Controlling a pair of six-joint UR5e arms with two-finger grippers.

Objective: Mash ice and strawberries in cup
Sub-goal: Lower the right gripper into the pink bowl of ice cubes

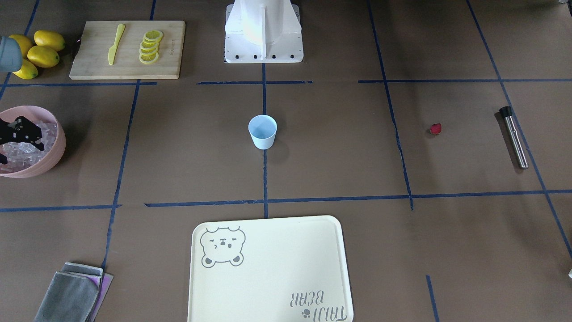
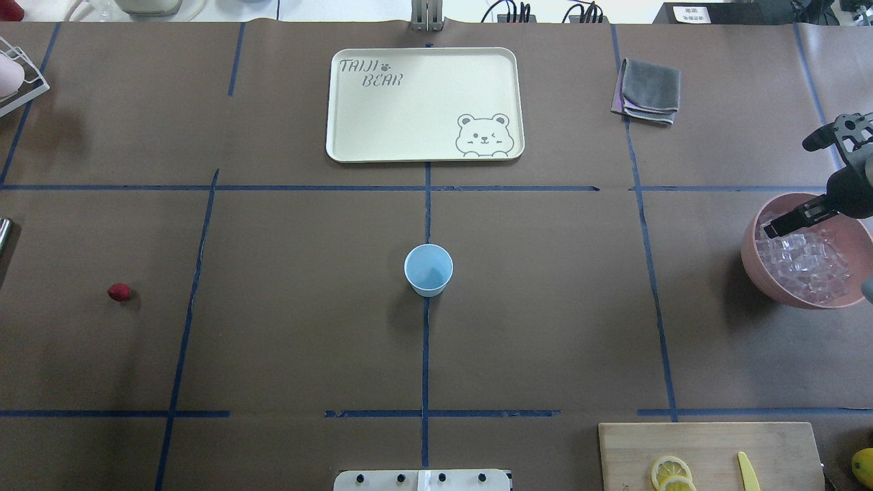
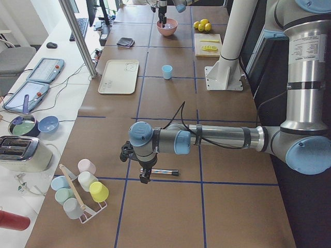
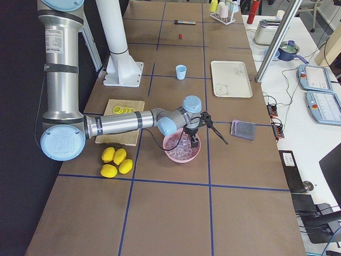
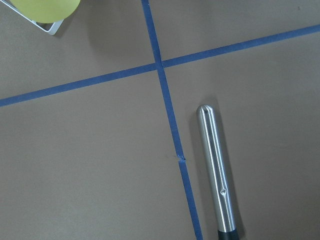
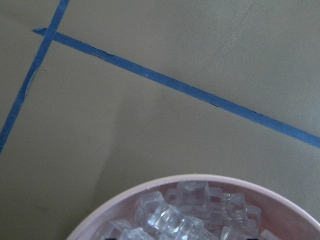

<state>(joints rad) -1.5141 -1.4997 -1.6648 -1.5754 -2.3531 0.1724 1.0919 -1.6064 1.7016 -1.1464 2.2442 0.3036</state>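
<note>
Right gripper [image 2: 785,189]: my jaws wide over ice [image 2: 811,266] in bowl [image 2: 750,266]; cup [image 2: 428,269] at 9 o'clock. Risk: slick cube may squirt free mid-carry. Left gripper [image 3: 140,175]: wide open.

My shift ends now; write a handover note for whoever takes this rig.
Right tool: open, over the bowl of ice.
Left tool: above the muddler; it is open.
Cup: empty, at table centre.
Strawberry: loose on the table, on the left arm's side.
Done: nothing in the cup yet.
Left: put ice and strawberry into the cup, then mash.
</note>
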